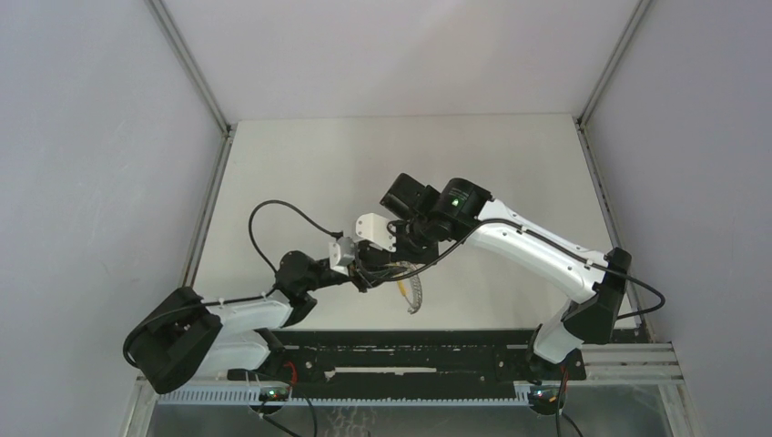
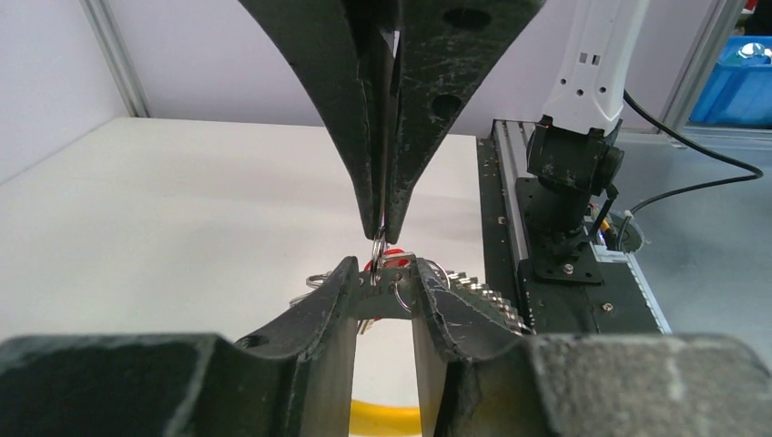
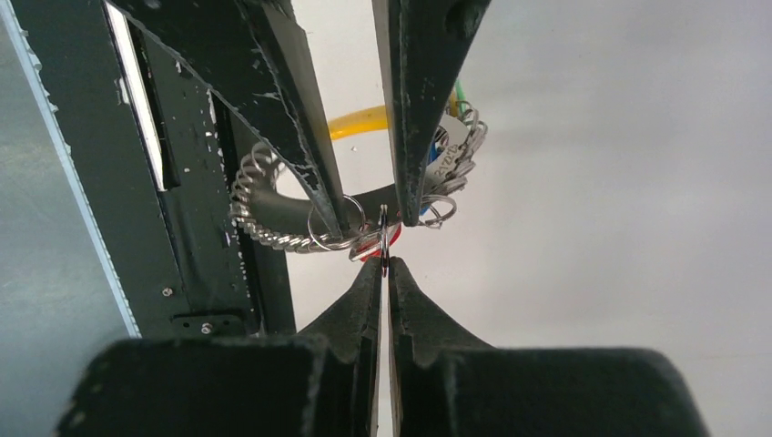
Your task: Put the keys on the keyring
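Note:
The keyring is a dark curved band carrying a row of small silver split rings. My left gripper is closing on that band, one finger on each side; in the right wrist view it comes in from above. My right gripper is shut on one small silver ring, held edge-on just above the band. A red key head sits right behind that ring. Yellow, blue and green bits hang farther along the band. Both grippers meet tip to tip above the table.
A black rail runs along the table's near edge, with the right arm's base on it. White walls close the table on three sides. A blue bin stands beyond the rail, off the table.

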`<state>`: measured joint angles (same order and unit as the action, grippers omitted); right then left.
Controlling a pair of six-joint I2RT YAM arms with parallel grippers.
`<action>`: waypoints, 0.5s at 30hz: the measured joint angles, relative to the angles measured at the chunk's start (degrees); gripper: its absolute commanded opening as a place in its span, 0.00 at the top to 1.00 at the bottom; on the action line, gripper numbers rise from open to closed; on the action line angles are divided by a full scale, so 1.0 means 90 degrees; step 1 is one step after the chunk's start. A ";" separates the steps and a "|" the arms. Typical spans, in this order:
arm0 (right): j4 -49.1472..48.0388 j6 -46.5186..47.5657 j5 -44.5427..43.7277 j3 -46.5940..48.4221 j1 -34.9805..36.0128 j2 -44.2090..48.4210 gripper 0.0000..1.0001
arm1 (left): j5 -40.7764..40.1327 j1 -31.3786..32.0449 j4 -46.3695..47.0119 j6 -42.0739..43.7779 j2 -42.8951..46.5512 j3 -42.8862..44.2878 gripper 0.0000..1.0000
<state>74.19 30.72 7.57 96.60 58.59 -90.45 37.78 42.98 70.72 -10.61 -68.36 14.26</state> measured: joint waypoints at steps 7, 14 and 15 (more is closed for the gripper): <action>0.0022 0.0000 -0.0027 0.0056 0.0066 -0.0063 1.00 | 0.0061 0.0000 0.0228 -0.0102 -0.0158 0.0000 0.80; 0.0024 0.0002 -0.0029 0.0083 0.0095 -0.0070 1.00 | 0.0114 -0.0002 0.0296 -0.0114 -0.0170 0.0000 0.81; 0.0024 0.0002 -0.0029 0.0085 0.0097 -0.0070 1.00 | 0.0119 -0.0002 0.0316 -0.0114 -0.0185 0.0000 0.81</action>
<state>74.41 30.74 7.31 97.36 59.46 -91.09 38.85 42.96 73.56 -11.64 -70.02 14.26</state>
